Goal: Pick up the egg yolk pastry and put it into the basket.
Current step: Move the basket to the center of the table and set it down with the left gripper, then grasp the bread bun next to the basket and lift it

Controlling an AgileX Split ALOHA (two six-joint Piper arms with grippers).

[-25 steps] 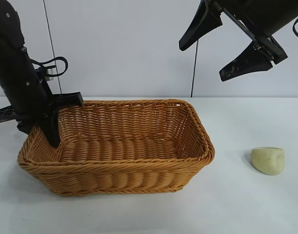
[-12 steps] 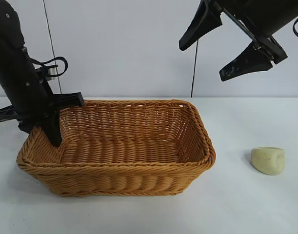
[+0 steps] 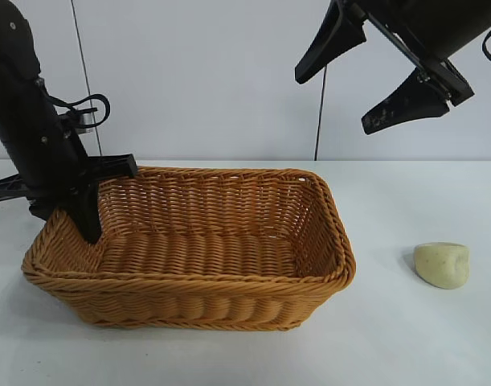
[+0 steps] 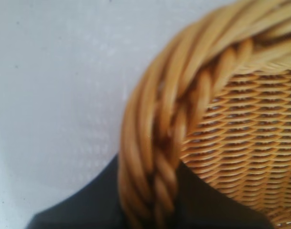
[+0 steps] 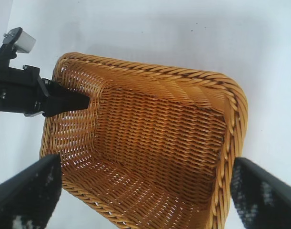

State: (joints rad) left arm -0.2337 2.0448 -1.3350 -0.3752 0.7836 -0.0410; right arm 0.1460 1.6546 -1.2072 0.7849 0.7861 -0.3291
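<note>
The left gripper (image 3: 84, 205) straddles the woven wicker basket (image 3: 229, 301) rim, grip uncertain; the right gripper (image 3: 353, 84) is spread above; the smooth rounded egg yolk pastry (image 3: 442, 264) lies apart.

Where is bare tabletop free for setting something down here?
Free: the table between the basket and the egg yolk pastry, and the strip in front of both. Crowded: the basket's left end, where the left end effector straddles the rim.

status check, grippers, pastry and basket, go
Left gripper at the basket rim, one finger inside. Right gripper open, raised above the table. Pastry on the table beside the basket, nothing in the way.
</note>
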